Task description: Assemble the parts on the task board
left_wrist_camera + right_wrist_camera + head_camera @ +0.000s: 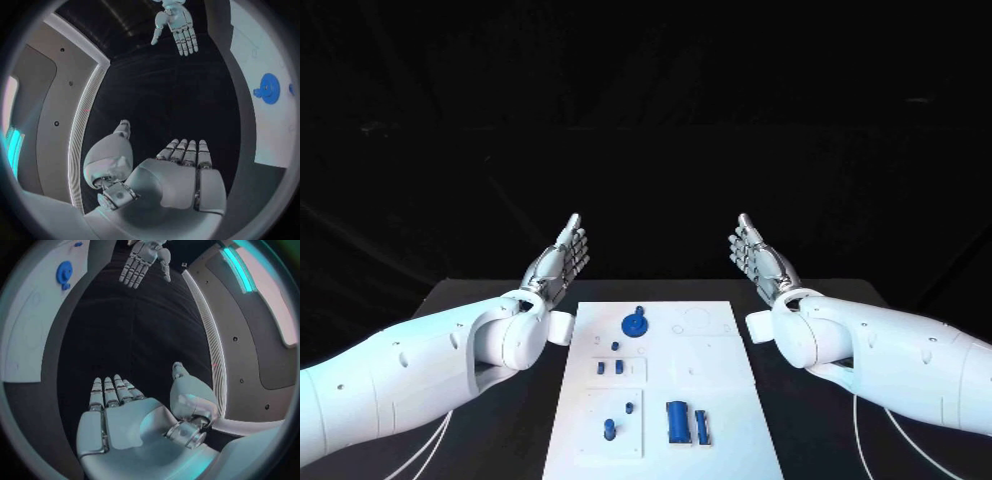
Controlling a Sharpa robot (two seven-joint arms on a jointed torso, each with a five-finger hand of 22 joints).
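Flanking the white task board [664, 400] on the black table [834, 300], the left hand [560, 260] and right hand [764, 258] were raised with straight, empty fingers. Blue parts lay on the board, a round one [635, 323] near its far end.

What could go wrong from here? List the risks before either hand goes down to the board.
1. Both hands are open and raised on either side of the task board: the left hand and right hand hold nothing, so every grasp is still ahead.
2. The small blue parts near the board's middle lie close together; reaching for one may nudge its neighbour.
3. The round blue part could slide when touched.
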